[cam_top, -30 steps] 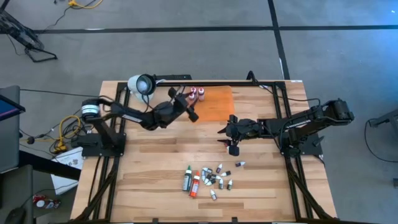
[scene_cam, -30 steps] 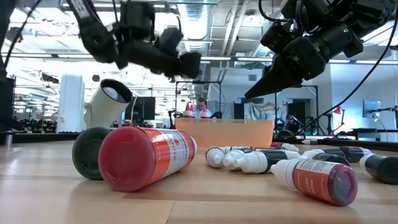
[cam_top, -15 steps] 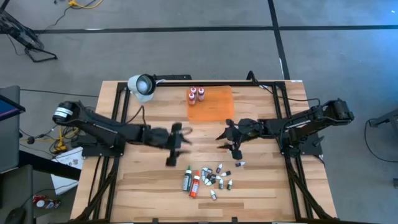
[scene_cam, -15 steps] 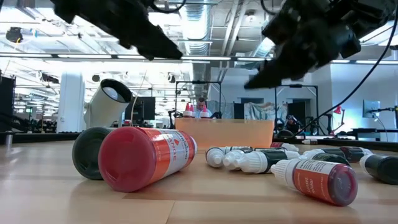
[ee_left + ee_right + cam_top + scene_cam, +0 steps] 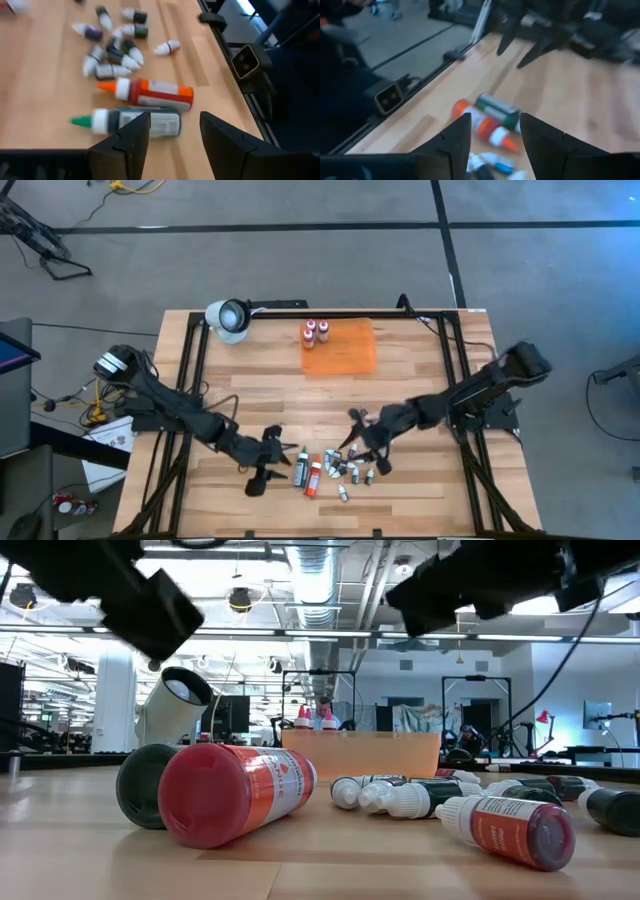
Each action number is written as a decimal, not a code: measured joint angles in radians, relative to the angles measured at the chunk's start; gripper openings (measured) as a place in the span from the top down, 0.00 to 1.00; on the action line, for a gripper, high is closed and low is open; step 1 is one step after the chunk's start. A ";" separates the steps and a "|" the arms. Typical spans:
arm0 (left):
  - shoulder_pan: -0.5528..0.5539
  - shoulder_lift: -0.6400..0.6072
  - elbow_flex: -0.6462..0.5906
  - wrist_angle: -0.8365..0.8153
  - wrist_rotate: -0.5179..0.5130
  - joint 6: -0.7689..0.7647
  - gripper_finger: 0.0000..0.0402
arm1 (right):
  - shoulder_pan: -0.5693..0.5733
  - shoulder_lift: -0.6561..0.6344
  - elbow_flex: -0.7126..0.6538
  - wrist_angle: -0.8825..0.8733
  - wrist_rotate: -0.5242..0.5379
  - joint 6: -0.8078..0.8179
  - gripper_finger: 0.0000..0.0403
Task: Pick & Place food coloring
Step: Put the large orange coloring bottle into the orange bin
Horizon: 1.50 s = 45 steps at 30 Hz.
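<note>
We see the food coloring bottles [image 5: 335,468] lying in a loose cluster at the near middle of the wooden tabletop [image 5: 250,405], three more standing on the orange mat [image 5: 345,348] at the far side. They look light, smooth plastic cylinders, likely to roll, so we would grip across the body, not the tapered cap. The left hand [image 5: 262,473] hangs just left of the green bottle [image 5: 131,121], fingers apart and empty; the right hand [image 5: 358,445] hovers over the cluster's right side, spread and empty.

Overhead, table-level, two wrist views
</note>
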 joint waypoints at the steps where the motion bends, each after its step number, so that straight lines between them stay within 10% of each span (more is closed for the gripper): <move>1: -0.009 0.025 -0.001 0.023 0.003 -0.020 0.58 | 0.012 0.034 0.018 -0.001 -0.001 0.001 0.61; 16: -0.044 0.481 0.017 0.678 0.227 -0.094 0.58 | -0.014 0.139 0.164 -0.204 0.001 0.028 0.68; 45: 0.183 0.572 0.071 0.617 -0.099 0.199 0.58 | -0.019 0.092 0.163 -0.435 0.206 0.055 0.70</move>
